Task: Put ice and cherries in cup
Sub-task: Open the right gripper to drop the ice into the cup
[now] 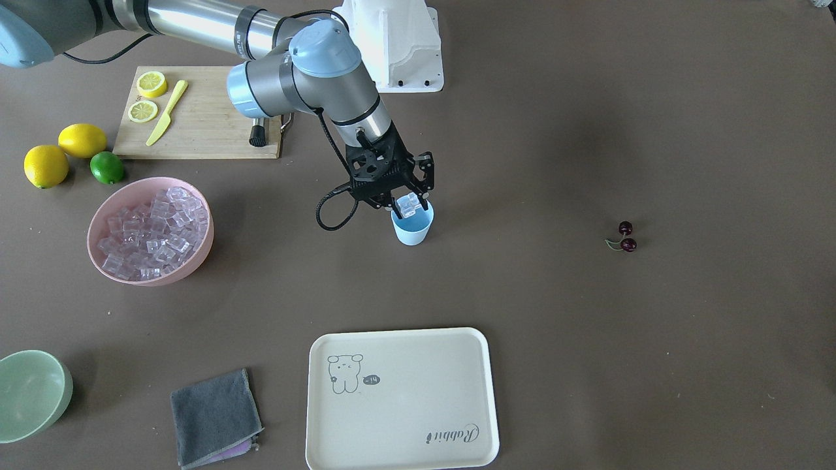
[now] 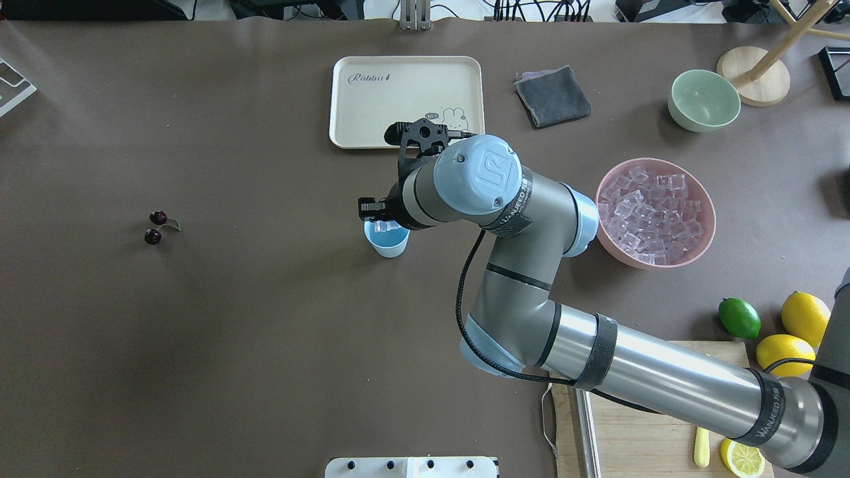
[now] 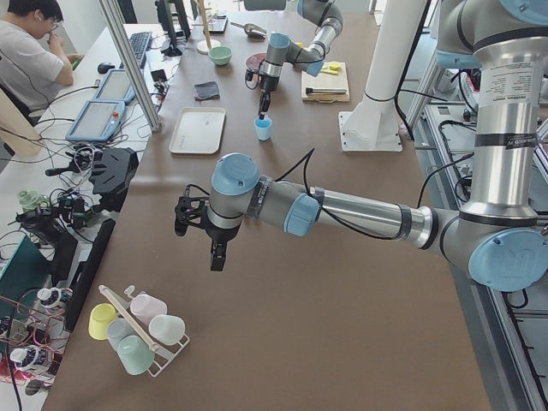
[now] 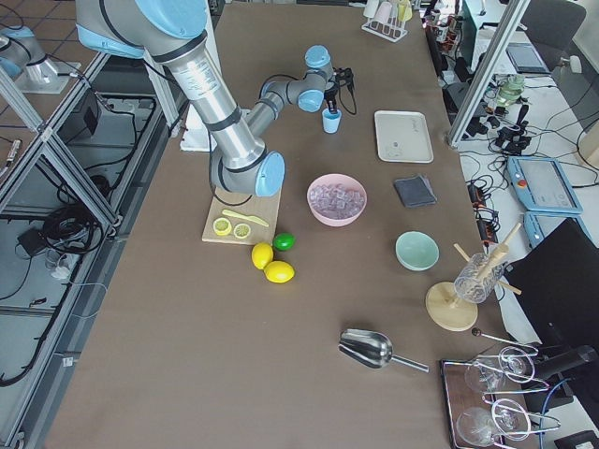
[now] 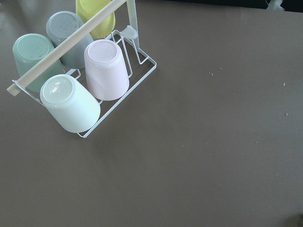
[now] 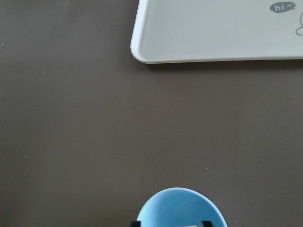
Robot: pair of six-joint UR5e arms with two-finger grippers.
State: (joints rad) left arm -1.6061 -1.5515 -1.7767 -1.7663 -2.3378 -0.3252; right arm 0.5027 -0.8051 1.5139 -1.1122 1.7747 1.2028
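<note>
The cup (image 6: 177, 208), partly cut off, sits under the right tool (image 1: 411, 202) pinching ice (image 1: 408, 206).

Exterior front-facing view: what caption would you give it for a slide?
The right gripper holds an ice cube over the blue cup; the cherries lie close together.

Tray (image 1: 418, 408) & cloth (image 1: 212, 414) — lemons (image 1: 81, 140) nr lime (image 1: 107, 168).
</note>
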